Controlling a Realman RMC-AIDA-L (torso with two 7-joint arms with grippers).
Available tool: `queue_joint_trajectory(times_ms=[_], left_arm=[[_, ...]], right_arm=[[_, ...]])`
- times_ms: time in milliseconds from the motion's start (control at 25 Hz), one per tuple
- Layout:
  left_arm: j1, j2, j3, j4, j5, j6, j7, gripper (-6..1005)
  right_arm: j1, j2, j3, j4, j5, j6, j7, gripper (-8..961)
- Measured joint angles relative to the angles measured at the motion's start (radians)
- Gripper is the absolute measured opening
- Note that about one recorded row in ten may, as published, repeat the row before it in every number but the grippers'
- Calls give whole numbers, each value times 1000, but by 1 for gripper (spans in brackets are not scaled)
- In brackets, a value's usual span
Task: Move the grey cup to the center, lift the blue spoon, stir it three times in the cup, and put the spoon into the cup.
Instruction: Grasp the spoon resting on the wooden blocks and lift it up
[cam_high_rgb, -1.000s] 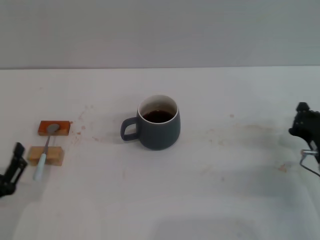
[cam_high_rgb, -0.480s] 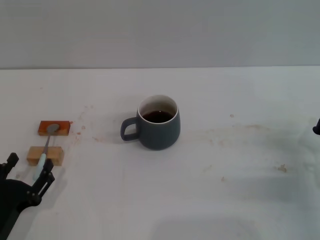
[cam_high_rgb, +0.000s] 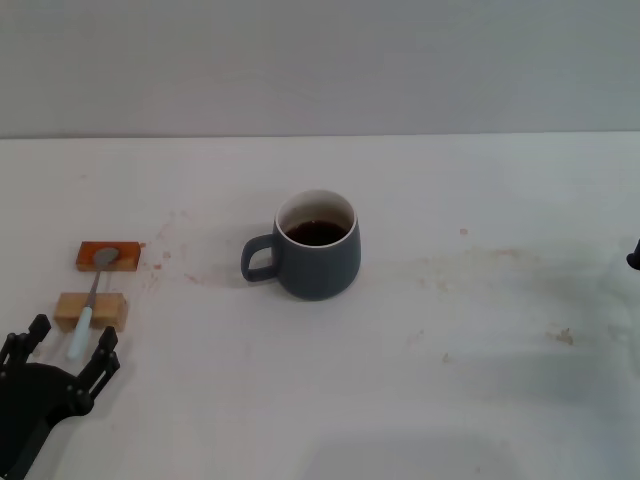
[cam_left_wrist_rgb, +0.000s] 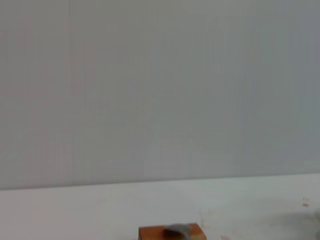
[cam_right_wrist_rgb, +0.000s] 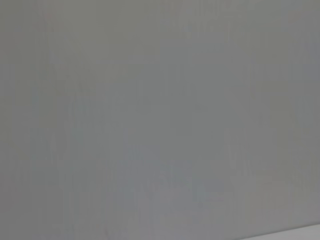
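Head view: the grey cup (cam_high_rgb: 317, 258) stands upright near the middle of the white table (cam_high_rgb: 450, 400), its loop handle turned toward the robot's left and dark liquid visible inside its white interior. Well apart from it, at the robot's left, the blue spoon (cam_high_rgb: 89, 308) lies across two small blocks: its grey metal bowl rests on the orange-brown block (cam_high_rgb: 108, 256), farther from the robot, and its neck and pale blue handle cross the tan block (cam_high_rgb: 90, 311), nearer the robot, with the handle end projecting past that block toward the robot.

The left gripper (cam_high_rgb: 68, 349) sits low at the near left corner of the table, just beside the handle end of the spoon. Its dark fingers (cam_high_rgb: 104, 352) are spread apart on either side of that end, and nothing is held between them.

Only a small dark edge of the right gripper (cam_high_rgb: 634, 258) shows at the right border of the head view; how its fingers stand cannot be told.

Left wrist view: the orange-brown block (cam_left_wrist_rgb: 171, 233) with the spoon bowl on it appears at the frame edge, before a plain wall. Right wrist view: plain wall only.
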Motion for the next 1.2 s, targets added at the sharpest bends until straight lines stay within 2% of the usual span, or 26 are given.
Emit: queue_joint_trajectory(times_ms=[1080, 1200], left_arm=[[-16, 0, 2, 0, 0, -38, -1, 791], [-17, 0, 1, 0, 0, -49, -3, 740]], right_arm=[[-8, 0, 0, 4, -3, -1, 0, -1], [-8, 0, 0, 6, -6, -2, 0, -1]])
